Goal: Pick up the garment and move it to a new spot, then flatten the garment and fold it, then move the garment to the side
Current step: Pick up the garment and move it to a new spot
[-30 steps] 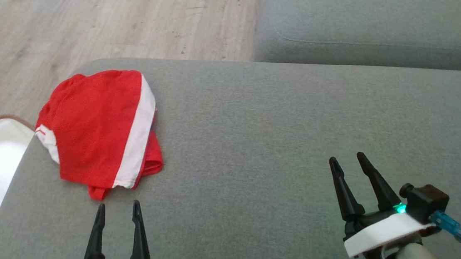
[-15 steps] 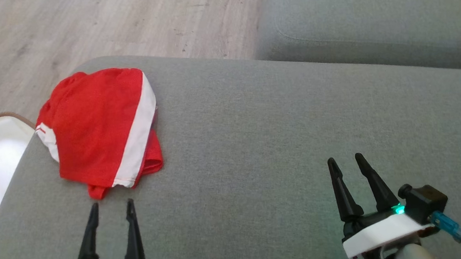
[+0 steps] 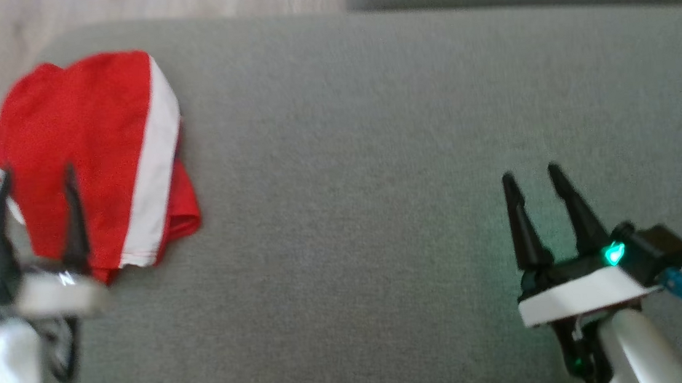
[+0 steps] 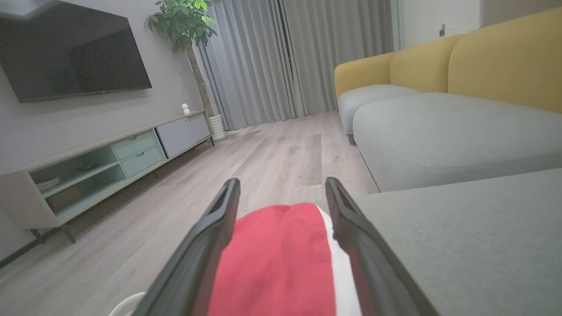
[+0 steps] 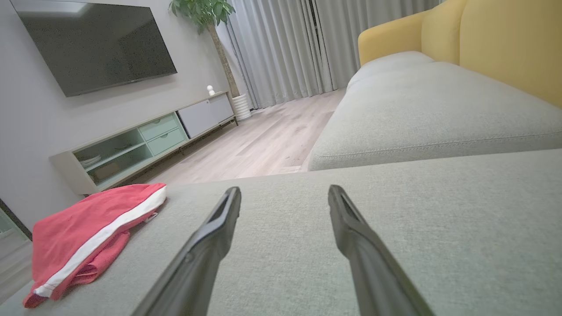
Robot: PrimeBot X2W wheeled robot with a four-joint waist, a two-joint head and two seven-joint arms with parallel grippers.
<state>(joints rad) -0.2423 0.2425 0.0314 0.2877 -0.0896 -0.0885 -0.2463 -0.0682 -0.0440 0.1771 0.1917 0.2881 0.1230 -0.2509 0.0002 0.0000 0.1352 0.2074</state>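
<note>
A big grey couch seat was seen, a red and white garment was laid at its left end, the left claw was held open by the garment's near edge, the right claw was held open over bare seat, well apart from the garment.

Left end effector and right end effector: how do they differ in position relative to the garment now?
The left end effector is at the near edge of the red-and-white garment; the right end effector is over the bare grey cushion, far from the garment. In the wrist views, the garment shows between the left end effector's fingers, while the cushion shows between the right end effector's fingers. Both stand open and hold nothing.
</note>
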